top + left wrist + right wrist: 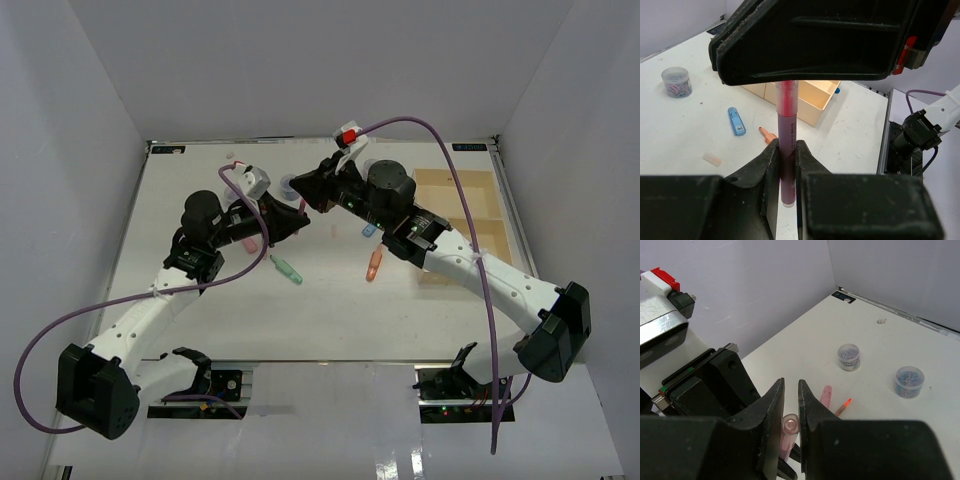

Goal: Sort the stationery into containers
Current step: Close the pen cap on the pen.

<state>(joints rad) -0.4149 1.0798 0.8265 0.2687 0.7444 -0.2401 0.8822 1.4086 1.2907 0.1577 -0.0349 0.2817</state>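
Note:
A pink marker [788,130] hangs in the air between both arms, over the table's back middle. My left gripper [785,146] is shut on its lower barrel. My right gripper [790,386] is shut on the other end, whose round tip [790,425] shows between the fingers. In the top view the two grippers, left [293,220] and right [302,192], meet nose to nose. The beige wooden tray [470,180] lies at the right. On the table lie a green marker [287,270], an orange pen [374,264], a blue piece [369,229] and a pink piece [250,243].
Three round pots of clips [849,357] [909,382] stand toward the back wall. A pale eraser piece [712,159] lies near the blue piece [736,121]. White walls close in the table on three sides. Purple cables arc over both arms.

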